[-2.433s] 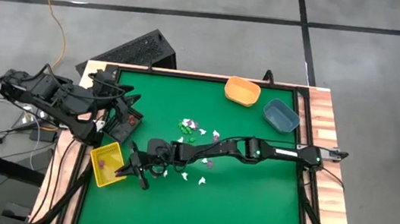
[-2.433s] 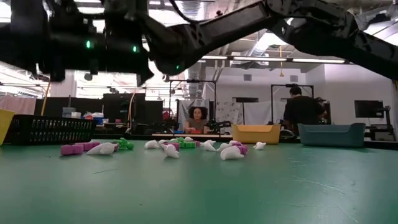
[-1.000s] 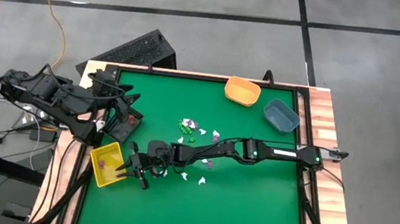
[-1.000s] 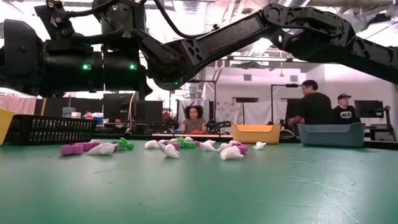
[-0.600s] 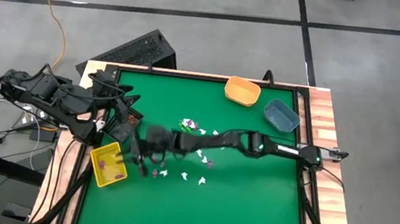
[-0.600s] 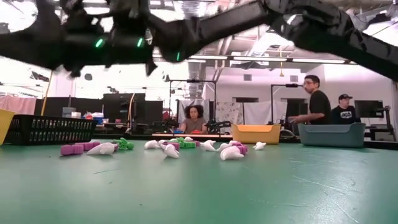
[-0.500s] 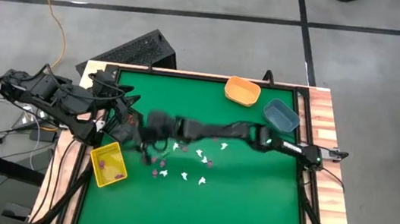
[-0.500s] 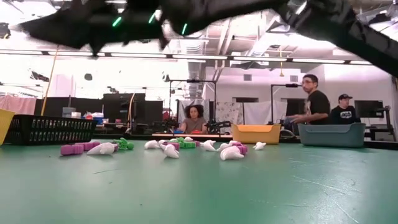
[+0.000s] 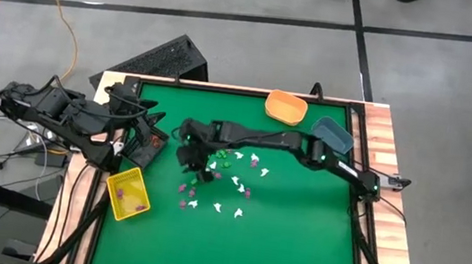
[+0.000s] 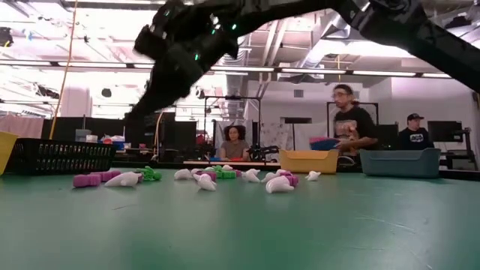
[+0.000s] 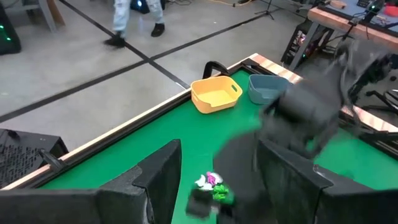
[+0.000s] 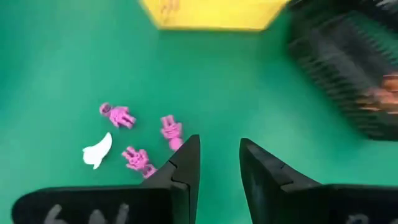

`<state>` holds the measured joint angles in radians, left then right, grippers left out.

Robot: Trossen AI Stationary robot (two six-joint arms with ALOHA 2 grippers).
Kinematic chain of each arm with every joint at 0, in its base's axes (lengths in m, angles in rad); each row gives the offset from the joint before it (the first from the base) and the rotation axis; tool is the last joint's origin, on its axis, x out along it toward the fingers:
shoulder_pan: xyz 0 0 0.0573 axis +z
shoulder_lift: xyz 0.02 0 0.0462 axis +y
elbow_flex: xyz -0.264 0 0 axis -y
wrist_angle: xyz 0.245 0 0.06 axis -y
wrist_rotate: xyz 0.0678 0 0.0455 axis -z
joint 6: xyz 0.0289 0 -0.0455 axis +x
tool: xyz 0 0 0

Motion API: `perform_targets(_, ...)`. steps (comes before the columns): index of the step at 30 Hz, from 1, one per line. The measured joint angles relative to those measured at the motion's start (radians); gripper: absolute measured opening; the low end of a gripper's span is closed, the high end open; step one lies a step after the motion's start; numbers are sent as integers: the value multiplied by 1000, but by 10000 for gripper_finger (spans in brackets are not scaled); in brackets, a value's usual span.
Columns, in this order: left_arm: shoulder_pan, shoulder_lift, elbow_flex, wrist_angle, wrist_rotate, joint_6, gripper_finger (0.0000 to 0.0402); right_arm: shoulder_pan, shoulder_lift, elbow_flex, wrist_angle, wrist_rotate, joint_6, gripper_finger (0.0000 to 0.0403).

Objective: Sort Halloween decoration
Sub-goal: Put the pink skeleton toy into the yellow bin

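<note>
While smearing into a dark blur across the left wrist view, hovering right gripper (image 9: 190, 157) over trinkets (image 9: 228, 185) lying mid-table, jaws narrowly parted, pinching nothing. Waiting with left gripper (image 9: 141, 134) beside black bin (image 9: 145, 150), jaws spread. Showing yellow bin (image 12: 211, 17) only partly, cut off.

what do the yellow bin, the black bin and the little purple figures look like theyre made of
The yellow bin looks like moulded plastic: smooth, evenly coloured walls. The black bin seems to be rigid plastic too, going by its slotted, grid-like sides, though coated metal cannot be ruled out. The purple figures look like small moulded plastic skeleton-like shapes in one solid colour with a slight sheen.
</note>
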<state>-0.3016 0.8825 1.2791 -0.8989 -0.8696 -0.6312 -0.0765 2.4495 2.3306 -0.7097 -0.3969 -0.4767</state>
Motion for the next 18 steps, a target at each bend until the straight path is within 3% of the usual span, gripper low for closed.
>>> perform_targets(10,0,0,0,0,5,-2,199,83,42,-2,68,28,-108,108)
perform_targets(18,0,0,0,-1,9,-7,199,102,89,0,83,32,-102,108)
